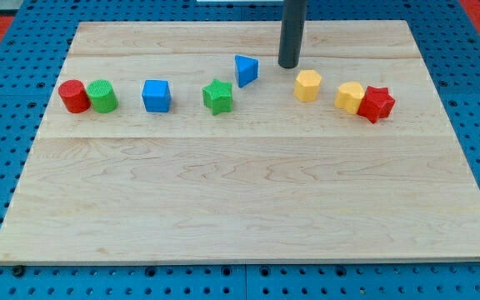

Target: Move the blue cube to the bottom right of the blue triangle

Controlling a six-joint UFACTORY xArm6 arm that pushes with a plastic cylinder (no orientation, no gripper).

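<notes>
The blue cube sits on the wooden board at the view's left of centre. The blue triangle stands further to the view's right and a little higher, with the green star between them, just below and left of the triangle. My tip is the lower end of the dark rod; it rests on the board just to the right of the blue triangle, with a small gap, and far from the blue cube.
A red cylinder and a green cylinder touch at the far left. A yellow hexagon lies below right of my tip. A yellow block touches a red star at right. The wooden board lies on blue pegboard.
</notes>
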